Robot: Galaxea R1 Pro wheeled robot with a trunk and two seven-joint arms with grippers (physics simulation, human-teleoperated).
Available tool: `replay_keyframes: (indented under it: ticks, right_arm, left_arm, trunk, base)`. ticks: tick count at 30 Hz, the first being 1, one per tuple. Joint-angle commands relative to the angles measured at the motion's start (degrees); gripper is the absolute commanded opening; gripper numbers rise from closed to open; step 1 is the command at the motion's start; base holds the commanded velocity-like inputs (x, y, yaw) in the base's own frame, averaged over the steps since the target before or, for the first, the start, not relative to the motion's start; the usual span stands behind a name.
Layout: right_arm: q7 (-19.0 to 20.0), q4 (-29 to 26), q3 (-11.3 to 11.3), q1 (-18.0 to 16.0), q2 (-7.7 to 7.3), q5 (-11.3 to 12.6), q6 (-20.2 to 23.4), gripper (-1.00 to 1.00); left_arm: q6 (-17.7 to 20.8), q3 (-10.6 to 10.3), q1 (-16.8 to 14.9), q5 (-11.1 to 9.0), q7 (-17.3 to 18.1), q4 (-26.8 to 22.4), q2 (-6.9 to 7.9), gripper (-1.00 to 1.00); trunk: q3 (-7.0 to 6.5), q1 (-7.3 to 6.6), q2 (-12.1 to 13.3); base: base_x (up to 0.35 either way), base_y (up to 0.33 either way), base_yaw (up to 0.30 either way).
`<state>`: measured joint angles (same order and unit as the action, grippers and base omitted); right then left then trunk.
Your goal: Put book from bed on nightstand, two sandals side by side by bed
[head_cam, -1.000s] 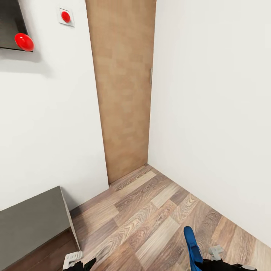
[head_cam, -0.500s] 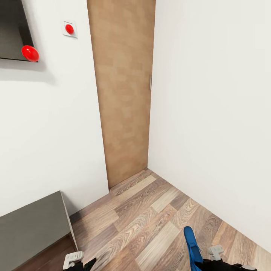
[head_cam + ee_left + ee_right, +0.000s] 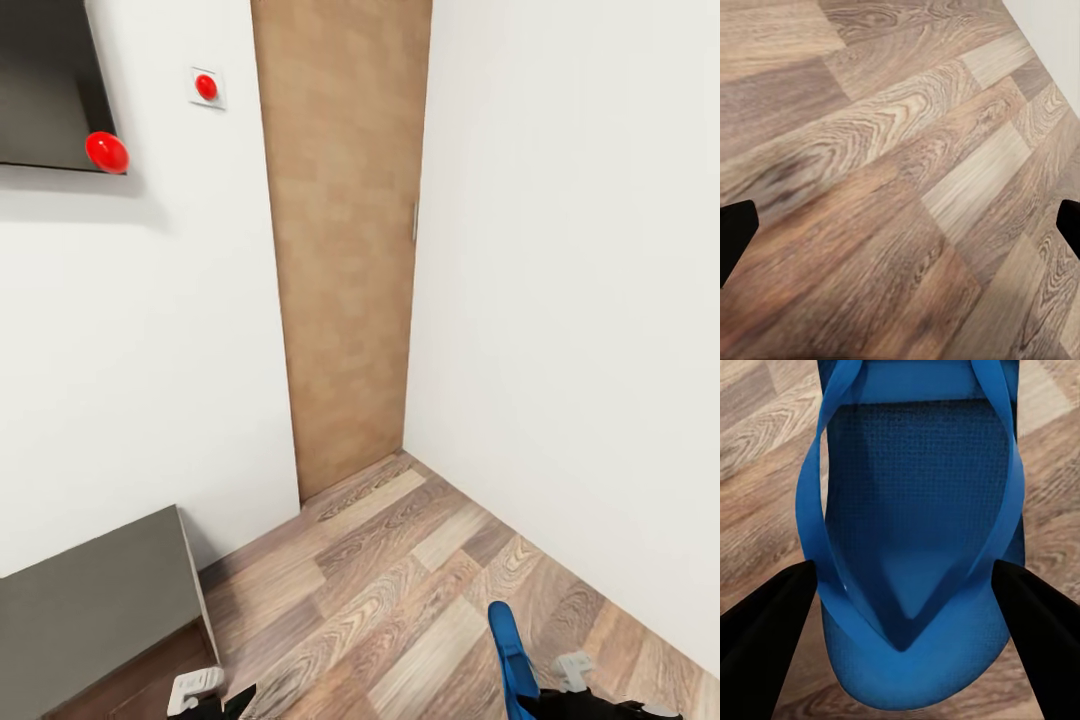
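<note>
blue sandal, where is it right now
The blue sandal is at the head view's bottom right, held in the right gripper above the wood-plank floor, near the white wall.

— What kind of place is it?
— It looks like a home: white walls (image 3: 560, 300), a wood-plank floor (image 3: 400, 580), a plain wooden door (image 3: 345, 250), a low grey cabinet (image 3: 90, 600).

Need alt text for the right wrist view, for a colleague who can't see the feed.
A bright blue sandal with thin blue straps sits between the right gripper's two dark fingers, close to the camera, top facing the lens. Wood-plank floor shows behind it.
</note>
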<state>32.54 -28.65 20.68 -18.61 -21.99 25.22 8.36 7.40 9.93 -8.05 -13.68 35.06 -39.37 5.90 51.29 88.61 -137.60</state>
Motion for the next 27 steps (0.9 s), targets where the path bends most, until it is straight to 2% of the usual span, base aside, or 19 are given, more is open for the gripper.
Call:
replay_keyframes:
  ticks: [1, 10, 27]
  right_arm:
    - [0.0, -0.1, 0.2, 0.0, -0.07, 0.6, 0.4, -1.0]
    - [0.3, -0.2, 0.2, 0.0, -0.07, 0.6, 0.6, -1.0]
    - [0.4, -0.2, 0.2, 0.0, -0.07, 0.6, 0.6, -1.0]
  left_arm:
    - [0.6, 0.1, 0.0, -0.6, 0.3, 0.0, -0.01, 1.0]
    - [0.3, 0.1, 0.0, -0.5, 0.3, 0.0, -0.01, 1.0]
    - [0.2, 0.1, 0.0, -0.5, 0.3, 0.0, -0.01, 1.0]
  trunk:
    - [0.06, -0.01, 0.0]
    - [0.06, -0.01, 0.0]
    - [-2.81, -3.53, 6.4]
  base:
    - [0.0, 0.0, 0.254]
    - [0.0, 0.0, 0.275]
    - [0.0, 0.0, 0.288]
